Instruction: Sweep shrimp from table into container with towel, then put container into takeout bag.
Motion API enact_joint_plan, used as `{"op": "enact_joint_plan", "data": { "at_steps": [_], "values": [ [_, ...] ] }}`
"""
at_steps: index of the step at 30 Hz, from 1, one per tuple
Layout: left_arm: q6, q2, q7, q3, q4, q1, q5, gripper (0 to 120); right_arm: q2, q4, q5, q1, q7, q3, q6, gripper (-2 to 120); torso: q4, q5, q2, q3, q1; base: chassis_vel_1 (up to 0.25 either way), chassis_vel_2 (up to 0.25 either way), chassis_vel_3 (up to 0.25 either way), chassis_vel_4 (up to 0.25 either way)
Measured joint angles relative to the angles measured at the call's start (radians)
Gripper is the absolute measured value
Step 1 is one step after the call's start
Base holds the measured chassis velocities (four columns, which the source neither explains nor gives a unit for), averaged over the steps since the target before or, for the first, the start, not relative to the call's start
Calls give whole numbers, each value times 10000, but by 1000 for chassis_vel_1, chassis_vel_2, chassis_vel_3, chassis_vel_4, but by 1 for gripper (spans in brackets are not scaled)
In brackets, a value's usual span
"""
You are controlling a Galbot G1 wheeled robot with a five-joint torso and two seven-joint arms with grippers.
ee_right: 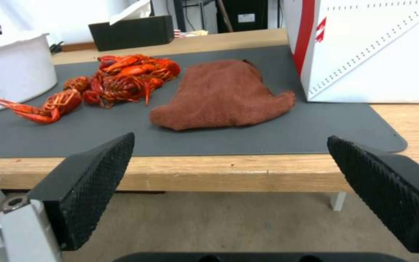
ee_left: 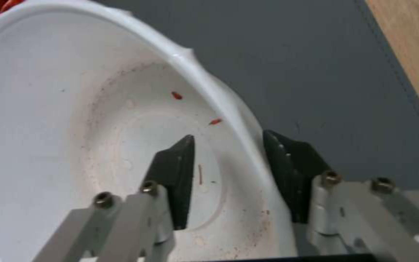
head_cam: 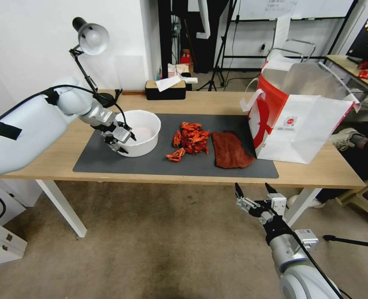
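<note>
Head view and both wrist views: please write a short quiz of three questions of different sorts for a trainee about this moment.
1. True or false: the left gripper has the container wall between its fingers.
2. Which thing lies between the shrimp and the takeout bag? A) tissue box B) towel C) lamp
3. Fill in: the right gripper hangs open in front of the ___ edge.

Key: 1 true; 2 B; 3 table.
</note>
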Motion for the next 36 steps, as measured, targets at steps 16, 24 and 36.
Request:
{"op": "enact_joint_plan", "data": {
  "at_steps": [16, 24, 36],
  "values": [
    [-221, -74, 190, 168, 82, 66, 8, 0, -11, -65, 17, 58, 44, 18, 9, 100, -2, 1, 0, 0, 0, 0, 0, 0, 0],
    [-715, 565, 412, -679, -80, 613, 118, 0, -22, -176, 27, 135, 45, -52, 20, 100, 1, -4, 0, 0, 0, 0, 0, 0, 0],
    [-1204, 2351, 849, -4967, -2839, 4151, -102, 0, -77, -152, 22, 90, 41, -125, 40, 100, 3, -4, 0, 0, 0, 0, 0, 0, 0]
  ]
}}
